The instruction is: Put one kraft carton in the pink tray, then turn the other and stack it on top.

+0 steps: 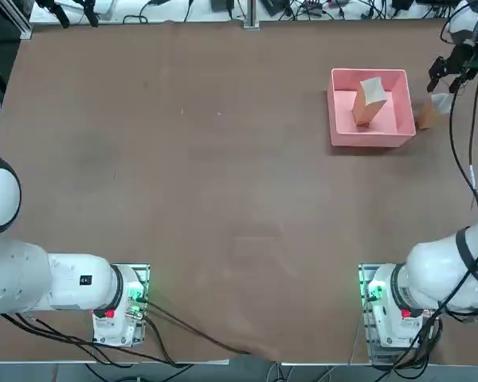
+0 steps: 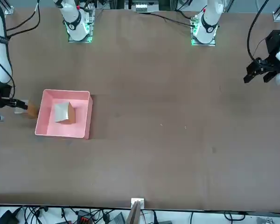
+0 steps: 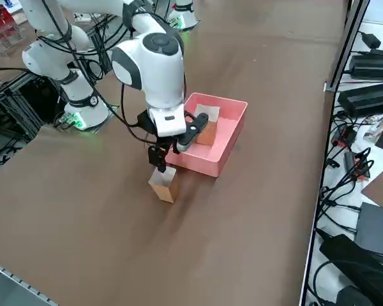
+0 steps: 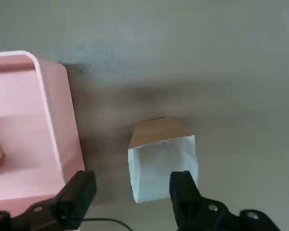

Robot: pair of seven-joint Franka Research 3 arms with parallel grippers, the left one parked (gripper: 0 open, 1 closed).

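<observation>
The pink tray [image 1: 370, 140] sits at the far right of the table, also seen in the right side view [image 3: 201, 162]. One kraft carton [image 1: 369, 101] stands tilted inside it [image 3: 207, 132]. The other kraft carton [image 3: 164, 183] stands upright on the table just outside the tray's right wall [image 1: 425, 115]. My right gripper [image 3: 159, 159] hangs open just above this outer carton. In the wrist view the carton's pale top [image 4: 163, 161] lies beyond the open gripper [image 4: 130, 192], nearer one finger, with the tray wall [image 4: 58, 110] beside it. Nothing is held.
The table's right edge runs well beyond the outer carton. The broad brown tabletop [image 1: 223, 175] stretches left of the tray. Cables and power bricks lie beyond the far table edge [image 3: 370, 95].
</observation>
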